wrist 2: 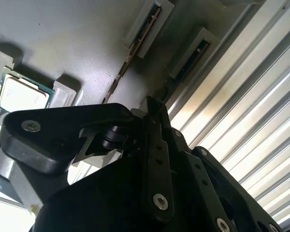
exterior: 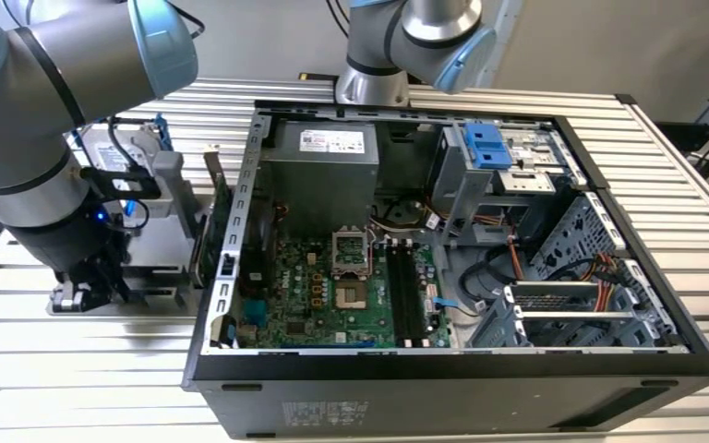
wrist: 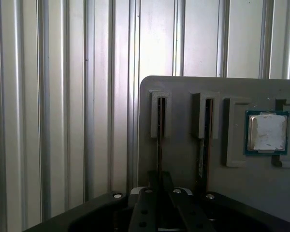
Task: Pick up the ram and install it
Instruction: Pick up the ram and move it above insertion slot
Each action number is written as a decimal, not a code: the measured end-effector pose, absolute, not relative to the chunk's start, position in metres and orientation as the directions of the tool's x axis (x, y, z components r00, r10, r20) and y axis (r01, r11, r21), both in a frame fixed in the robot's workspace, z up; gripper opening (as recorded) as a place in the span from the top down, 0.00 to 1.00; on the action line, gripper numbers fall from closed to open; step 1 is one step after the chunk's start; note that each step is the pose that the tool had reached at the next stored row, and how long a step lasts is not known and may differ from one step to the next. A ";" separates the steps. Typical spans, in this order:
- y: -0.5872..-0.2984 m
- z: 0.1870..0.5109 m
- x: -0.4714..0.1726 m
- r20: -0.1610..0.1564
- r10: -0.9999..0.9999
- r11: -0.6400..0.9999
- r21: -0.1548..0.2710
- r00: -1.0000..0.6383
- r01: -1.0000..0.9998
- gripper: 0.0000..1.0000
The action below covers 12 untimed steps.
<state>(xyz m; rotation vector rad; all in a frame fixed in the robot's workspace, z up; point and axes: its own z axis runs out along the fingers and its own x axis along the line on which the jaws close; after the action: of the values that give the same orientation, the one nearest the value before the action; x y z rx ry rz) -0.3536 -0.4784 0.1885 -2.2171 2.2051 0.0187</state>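
our gripper (wrist: 159,182) looks pinched shut on the ram stick (wrist: 159,145), which stands slotted in the gray tray (wrist: 183,87). it is not yet lifted, and the motherboard's memory slots (exterior: 410,291) sit empty.

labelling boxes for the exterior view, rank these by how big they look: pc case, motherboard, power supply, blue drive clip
1. pc case
2. motherboard
3. power supply, only a little smaller than the motherboard
4. blue drive clip
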 end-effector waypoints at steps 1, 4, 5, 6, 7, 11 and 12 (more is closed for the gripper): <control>-0.478 0.189 -0.354 -0.019 -1.000 -0.005 -0.002 0.005 -1.000 1.00; -0.478 0.192 -0.354 -0.019 -1.000 -0.005 -0.002 0.005 -1.000 1.00; -0.478 0.195 -0.354 -0.019 -1.000 -0.005 -0.002 0.005 -1.000 1.00; -0.478 0.197 -0.354 -0.019 -1.000 -0.005 -0.002 0.005 -1.000 1.00; -0.478 0.200 -0.354 -0.019 -1.000 -0.005 -0.002 0.005 -1.000 1.00; -0.478 0.209 -0.354 -0.019 -1.000 -0.005 -0.002 0.005 -1.000 1.00; -0.478 0.211 -0.354 -0.019 -1.000 -0.005 -0.002 0.005 -1.000 1.00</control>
<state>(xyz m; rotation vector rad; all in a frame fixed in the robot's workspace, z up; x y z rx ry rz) -0.3538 -0.4784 0.2110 -2.2171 2.2051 0.0187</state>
